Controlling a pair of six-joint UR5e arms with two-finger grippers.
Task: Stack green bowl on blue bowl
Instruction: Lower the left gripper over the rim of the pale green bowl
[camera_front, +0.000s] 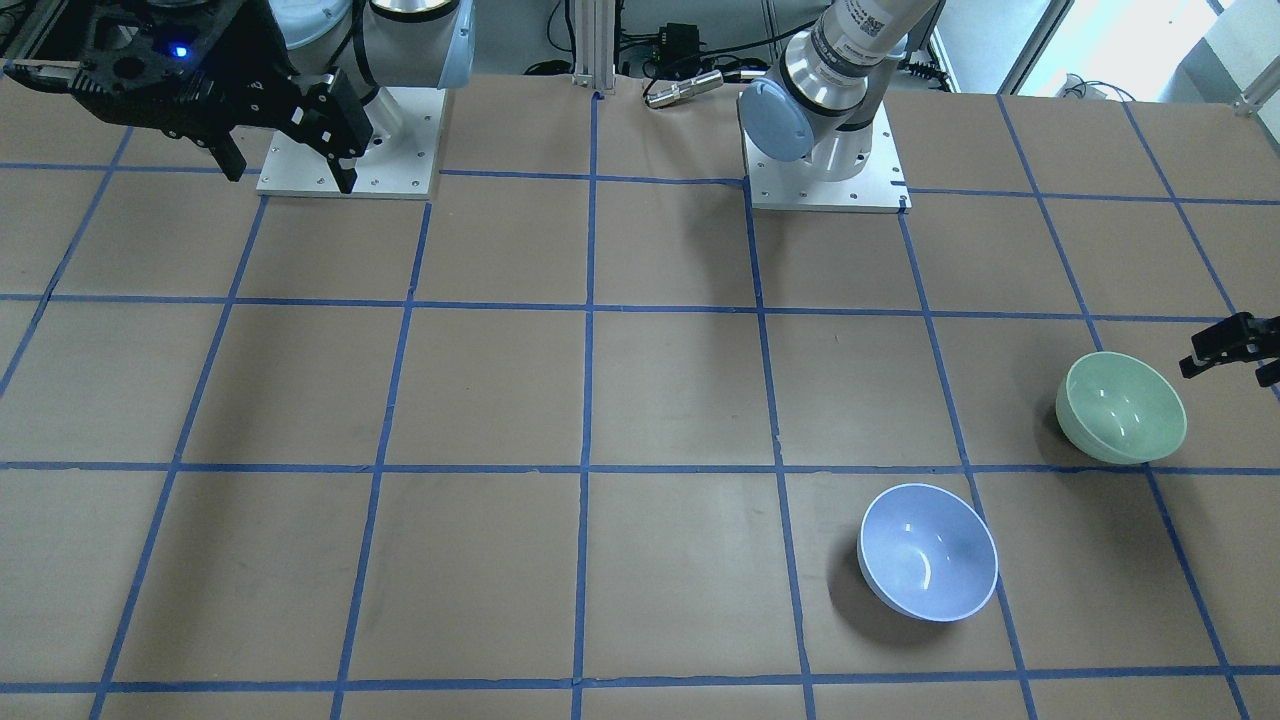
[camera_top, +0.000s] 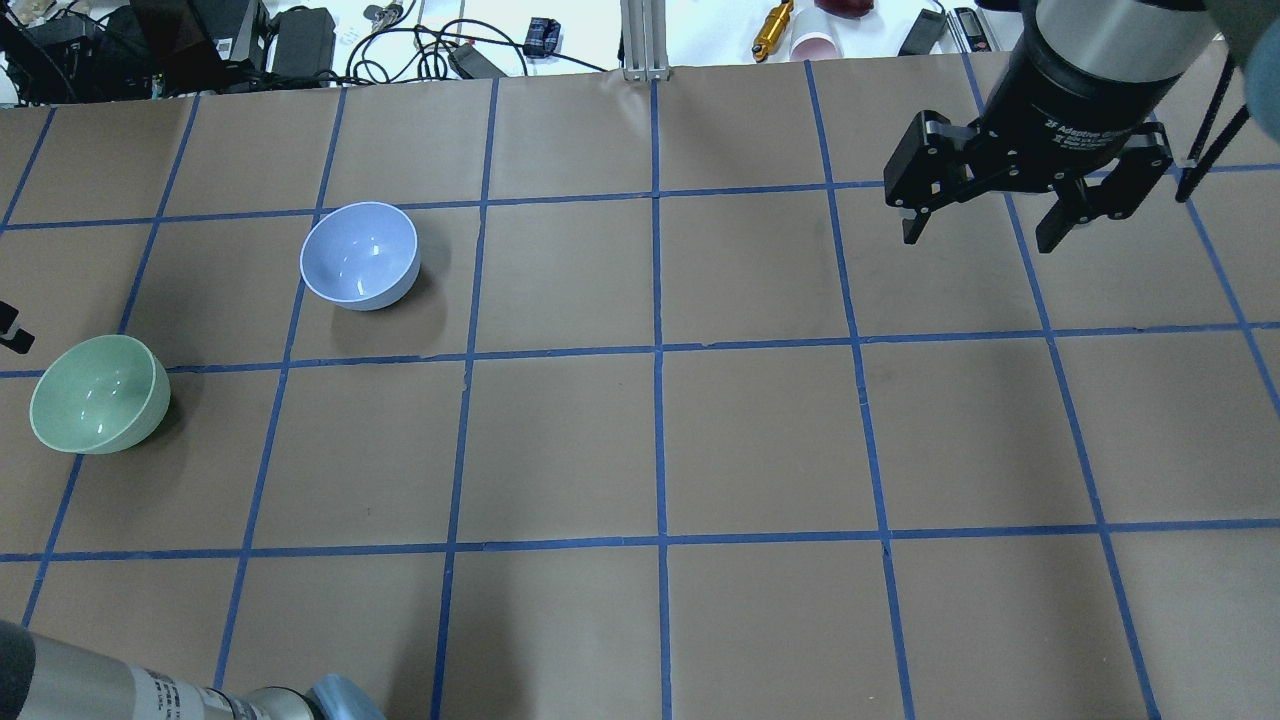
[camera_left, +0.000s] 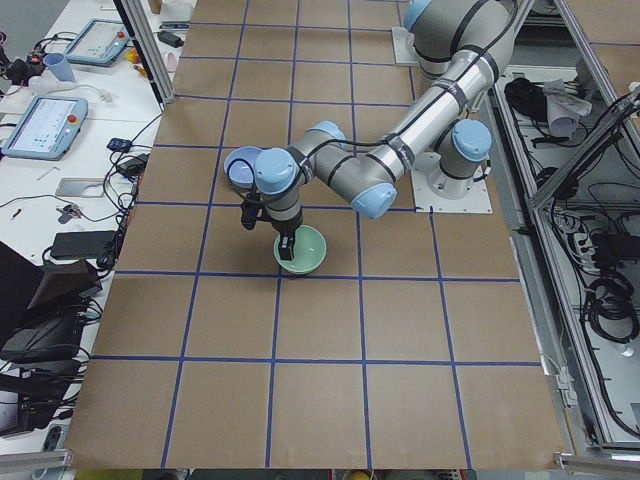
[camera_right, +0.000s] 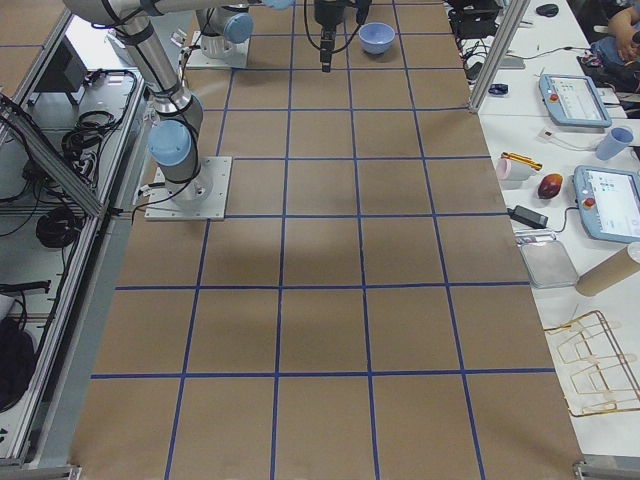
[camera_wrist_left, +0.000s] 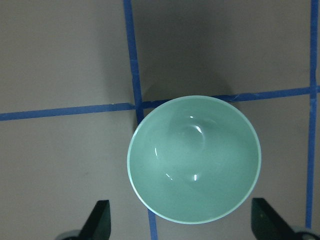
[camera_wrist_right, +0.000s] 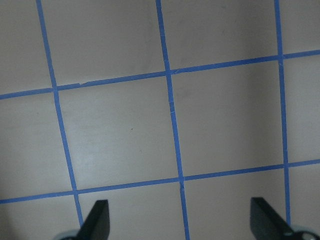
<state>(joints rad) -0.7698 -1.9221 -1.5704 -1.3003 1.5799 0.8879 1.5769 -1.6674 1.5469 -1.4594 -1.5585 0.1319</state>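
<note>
**A:** Which arm is placed to take the round, glossy mint-green bowl (camera_top: 98, 393)?

**B:** The left. In its wrist view the bowl fills the lower centre, upright, lying between and just ahead of the left fingers (camera_wrist_left: 99, 219). They stand wide and hold nothing, less far apart than the rim is across.

**A:** And the right fingers (camera_top: 912, 222)?

**B:** Also spread wide and empty, over bare brown counter (camera_top: 760, 430) at the upper right of the overhead view, well apart from both bowls.

**A:** Where's the target?

**B:** The round, glossy periwinkle-blue bowl (camera_top: 360, 255) sits upright in that view's upper left, up and to the right of the green one and not touching it. The green bowl is round, so no axis matters. I'd judge a rim pinch likelier than spanning it.
</note>
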